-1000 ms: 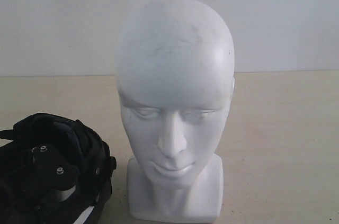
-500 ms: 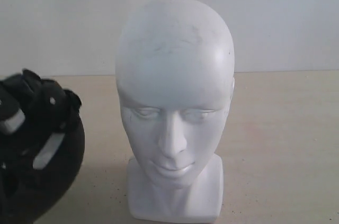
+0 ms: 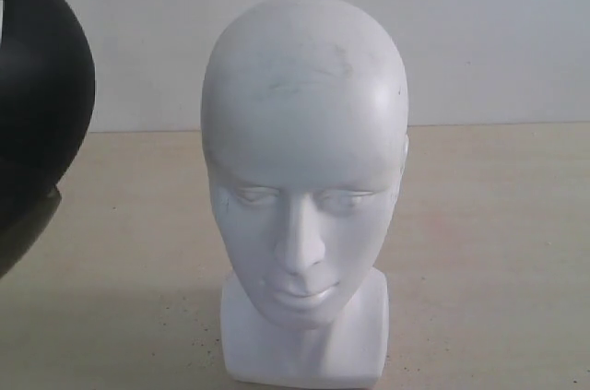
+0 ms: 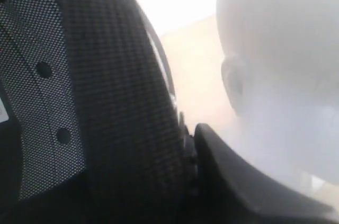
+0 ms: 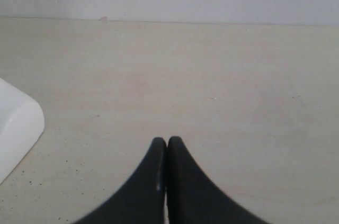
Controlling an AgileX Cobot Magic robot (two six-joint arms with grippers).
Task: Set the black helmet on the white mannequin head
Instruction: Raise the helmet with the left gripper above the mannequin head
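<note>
Helmet (image 3: 41, 95) hangs beside mannequin head (image 3: 304, 178), pinched by left gripper (image 4: 190, 139); right gripper (image 5: 167, 147) pressed together. Best raised above crown, opening down, before lowering.

The pale beige, finely speckled tabletop (image 3: 498, 252) is occupied by 1 smooth white mannequin head (image 3: 304, 178), stood upright on its square base.

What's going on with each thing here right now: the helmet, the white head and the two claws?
white mannequin head: upright on the table, bare.
black helmet: held up beside the head, not on it.
left gripper: closed on the helmet's lining.
right gripper: shut, holding nothing.
</note>
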